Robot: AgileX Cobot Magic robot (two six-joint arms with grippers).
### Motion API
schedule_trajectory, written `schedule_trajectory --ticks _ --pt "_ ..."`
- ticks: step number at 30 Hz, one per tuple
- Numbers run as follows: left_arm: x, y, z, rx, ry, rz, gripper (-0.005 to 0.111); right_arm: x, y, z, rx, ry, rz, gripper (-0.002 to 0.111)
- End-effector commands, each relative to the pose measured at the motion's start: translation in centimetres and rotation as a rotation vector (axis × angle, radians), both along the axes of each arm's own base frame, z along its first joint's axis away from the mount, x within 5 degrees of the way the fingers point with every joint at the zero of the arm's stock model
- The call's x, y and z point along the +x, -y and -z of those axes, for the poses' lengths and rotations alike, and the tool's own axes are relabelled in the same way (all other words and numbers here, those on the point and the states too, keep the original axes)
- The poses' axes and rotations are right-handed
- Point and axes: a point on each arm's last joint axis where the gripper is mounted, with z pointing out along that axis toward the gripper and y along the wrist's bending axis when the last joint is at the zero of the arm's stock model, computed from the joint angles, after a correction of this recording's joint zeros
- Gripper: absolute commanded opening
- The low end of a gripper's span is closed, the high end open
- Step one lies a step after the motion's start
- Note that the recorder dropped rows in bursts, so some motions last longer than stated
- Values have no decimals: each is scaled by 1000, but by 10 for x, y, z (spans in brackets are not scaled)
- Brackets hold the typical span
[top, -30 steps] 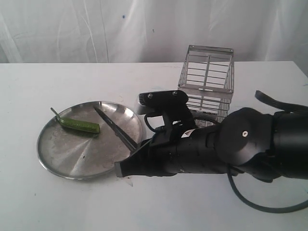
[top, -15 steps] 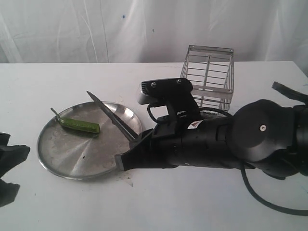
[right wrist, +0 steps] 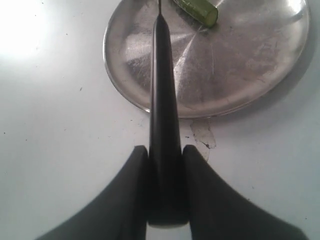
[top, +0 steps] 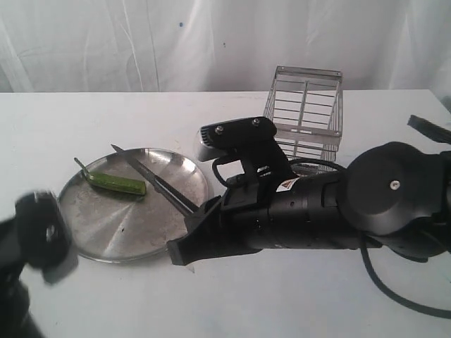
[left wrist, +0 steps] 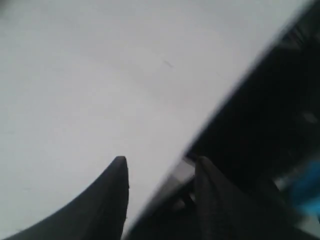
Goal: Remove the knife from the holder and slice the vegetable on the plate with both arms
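One slim dark knife (right wrist: 163,120) (tapered handle) over scuffed steel plate (right wrist: 245,70)

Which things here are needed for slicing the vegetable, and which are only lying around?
For the job: slim dark-handled knife, held in the right end effector; small green vegetable; round steel plate; tall steel-wire holder.
Only lying about: pale stain on the white table; white cloth backdrop.

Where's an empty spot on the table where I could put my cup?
Bare table lies behind the plate, left of the wire basket; another strip runs in front of the right arm. Crowded: the plate, with knife and vegetable, and the front-left corner where the left arm is.
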Motion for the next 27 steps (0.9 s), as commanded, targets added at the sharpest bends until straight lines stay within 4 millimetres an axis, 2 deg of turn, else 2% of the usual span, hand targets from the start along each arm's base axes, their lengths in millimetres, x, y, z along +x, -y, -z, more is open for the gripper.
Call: schedule_trajectory --ticks 1,4,8,11,14,17,18,21,23,24,26,27 --pt "-42 6 -10 -142 -282 498 47 -1 3 -7 10 30 -1 0" --pt "-52 12 -25 -283 -301 509 47 -1 3 -7 11 30 -2 0" --pt "-58 18 -63 -482 -149 661 47 -1 3 -7 11 27 -5 0" --pt "-63 18 -103 -604 0 744 47 -2 3 -7 10 22 -9 0" --pt "-72 9 -148 -673 205 808 47 -2 3 -6 9 16 -15 0" --pt "-70 -1 -188 -712 525 717 47 -3 3 -6 8 14 -18 0" --pt "-68 -7 -203 -718 662 644 47 -3 3 -6 8 12 -19 0" --pt "-61 -26 -231 -702 954 423 47 -4 3 -6 6 2 -29 0" --pt "-50 -41 -240 -616 1138 278 47 -5 2 -5 5 -4 -34 0" --pt "-42 -51 -243 -520 1239 182 46 -5 2 -5 5 -6 -36 0" --pt "-29 -67 -243 -347 1301 10 44 -5 2 -5 4 -8 -38 0" --pt "-16 -80 -238 -144 1314 -119 41 -5 2 -5 4 -8 -38 0"
